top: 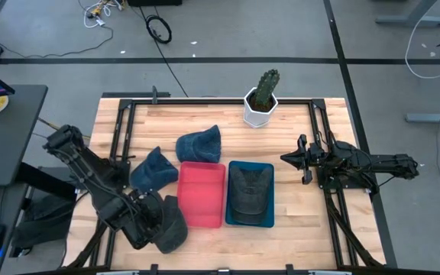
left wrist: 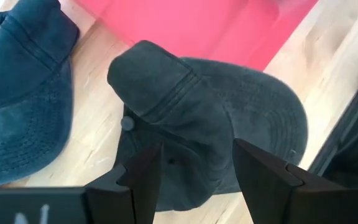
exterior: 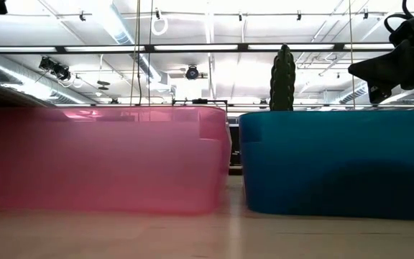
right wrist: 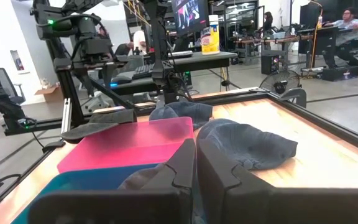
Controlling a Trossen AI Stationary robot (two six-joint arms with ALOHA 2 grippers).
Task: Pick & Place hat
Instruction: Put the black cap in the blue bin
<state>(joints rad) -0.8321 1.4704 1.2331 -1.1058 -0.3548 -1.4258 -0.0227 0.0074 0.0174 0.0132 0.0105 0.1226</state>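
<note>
Left claw [left wrist: 194,180] half open at the near left of the bench, dark fingers [left wrist: 143,177] straddling the crown of a charcoal washed-cotton cap [left wrist: 210,124], closing on nothing yet. Soft, rumpled fabric with stitched seams and a small button at the crown; cap lying flat on the pale butcher-block wooden bench [top: 304,221], just beside the near corner of the pink bin. Next to it, a faded denim-blue cap [top: 154,169], similarly creased. Farther in, a shallow translucent pink plastic bin [top: 202,195] and a teal plastic bin [top: 250,194] standing side by side, smooth-walled and rectangular, the teal one carrying a dark grey cap [top: 250,187]. Beyond the pink bin, another blue denim cap [top: 200,145], crumpled. Toward the far edge, a ribbed green cactus in a white faceted pot [top: 261,99]. Right claw [right wrist: 196,168] pressed narrow, fingers together, gripping nothing, parked at the right side of the bench.
</note>
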